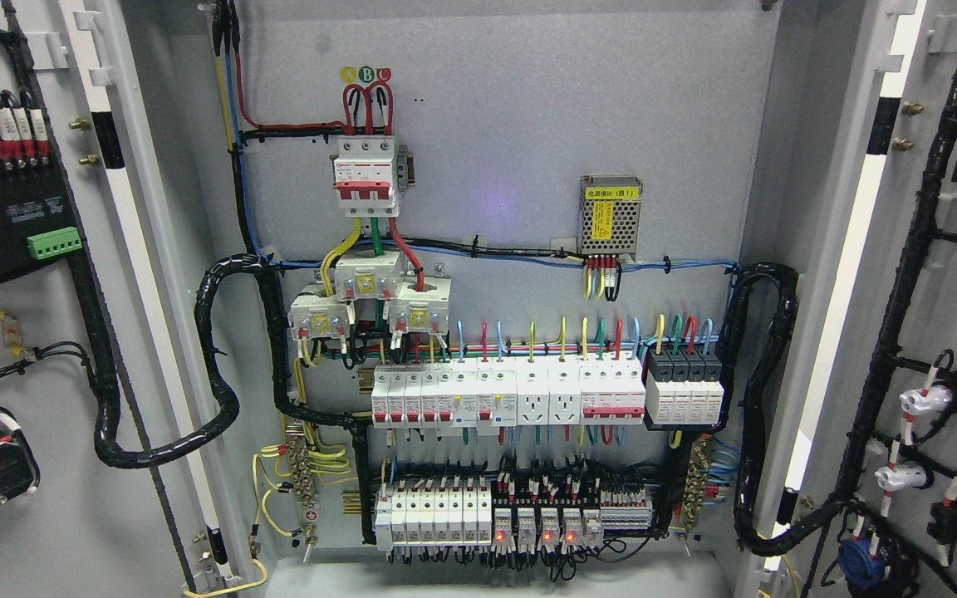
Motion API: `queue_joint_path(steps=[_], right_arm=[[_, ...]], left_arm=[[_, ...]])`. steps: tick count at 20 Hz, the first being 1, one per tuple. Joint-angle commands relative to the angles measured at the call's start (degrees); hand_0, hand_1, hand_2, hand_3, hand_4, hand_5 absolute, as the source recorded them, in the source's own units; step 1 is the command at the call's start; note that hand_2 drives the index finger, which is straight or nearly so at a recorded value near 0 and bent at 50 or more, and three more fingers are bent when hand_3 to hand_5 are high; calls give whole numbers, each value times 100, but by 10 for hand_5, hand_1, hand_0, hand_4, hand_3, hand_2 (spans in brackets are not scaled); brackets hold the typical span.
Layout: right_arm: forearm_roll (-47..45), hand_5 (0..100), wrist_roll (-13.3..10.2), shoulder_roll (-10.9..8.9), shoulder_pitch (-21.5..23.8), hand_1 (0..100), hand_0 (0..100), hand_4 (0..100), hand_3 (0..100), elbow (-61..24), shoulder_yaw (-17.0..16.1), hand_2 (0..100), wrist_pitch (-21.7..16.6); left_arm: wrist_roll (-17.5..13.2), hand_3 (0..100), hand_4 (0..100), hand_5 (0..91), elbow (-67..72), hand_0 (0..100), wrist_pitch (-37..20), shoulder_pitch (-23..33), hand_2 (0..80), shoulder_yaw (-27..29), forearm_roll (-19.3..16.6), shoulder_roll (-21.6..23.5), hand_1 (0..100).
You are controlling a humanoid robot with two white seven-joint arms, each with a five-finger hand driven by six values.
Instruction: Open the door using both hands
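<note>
A grey electrical cabinet fills the head view with both doors swung wide. The left door (46, 332) shows its inner face at the picture's left, carrying a black module, green terminals and wire bundles. The right door (944, 349) stands likewise at the right, with black cable looms and white lamp backs. Between them the back panel (512, 141) is exposed, holding a red-and-white main breaker (365, 174), rows of white breakers (503, 397) and relays with red lights (532, 531). Neither of my hands nor arms shows anywhere.
A small metal power supply (609, 214) sits on the panel's right. Thick black conduits (221, 365) loop from each door into the cabinet at both sides. The cabinet's floor ledge (487, 581) runs along the bottom edge.
</note>
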Motion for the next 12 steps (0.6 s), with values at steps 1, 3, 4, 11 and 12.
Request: queue_joint_path(steps=[1,3,4,11,12], right_arm=[[520,0,-4,715,-314,0,191,0,0,2415,80,0,-5],[520,0,-4,723,-429,0,191,0,0,2828,132,0,-14],[555,0,-4,732,-499,0,191,0,0,3013,150,0,-5],[1258,0,-4,934,-1052,0,191,0,0,4437,141,0,-5],[1302,0,-4,969,-1158,0,191,0,0,4673,141,0,-14]], left_arm=[[-59,0,0,0,3375,0,4,-543,0,-359,-292,-558,0],[-67,0,0,0,3912,0,13,-676,0,-359,-529,-638,0],[-85,0,0,0,4149,0,22,-728,0,-359,-696,-664,0],[-278,0,0,0,5407,0,109,-764,0,-359,-1250,-858,0],[-287,0,0,0,5574,0,206,-782,0,-350,-1503,-867,0]])
